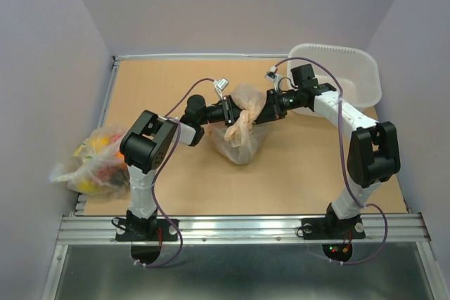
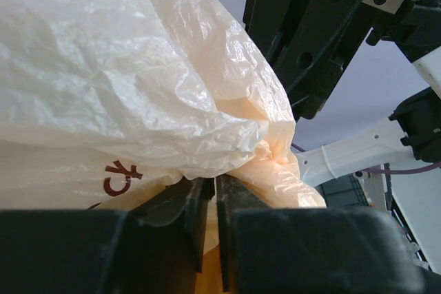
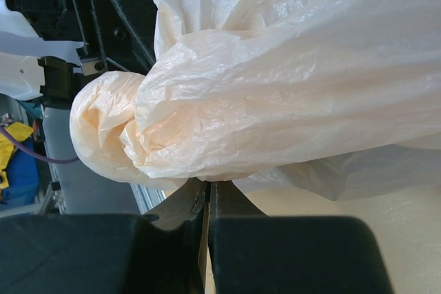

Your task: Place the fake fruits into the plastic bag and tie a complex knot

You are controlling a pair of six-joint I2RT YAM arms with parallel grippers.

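Plastic bag (image 1: pixel 242 140): mid-surface (image 1: pixel 316 166), neck bunched up into the knot (image 1: pixel 247 119) | left pincer (image 2: pixel 211 197): letting go of film just left of knot | right pincer (image 3: pixel 207 197): clamped on film just right of knot | axis: handles run pincer to pincer, both arms equally near.

A brown tabletop (image 1: pixel 295 173) is enclosed on three sides by pale lilac walls (image 1: pixel 232 5); an aluminium rail (image 1: pixel 239 228) is fixed along its near edge.
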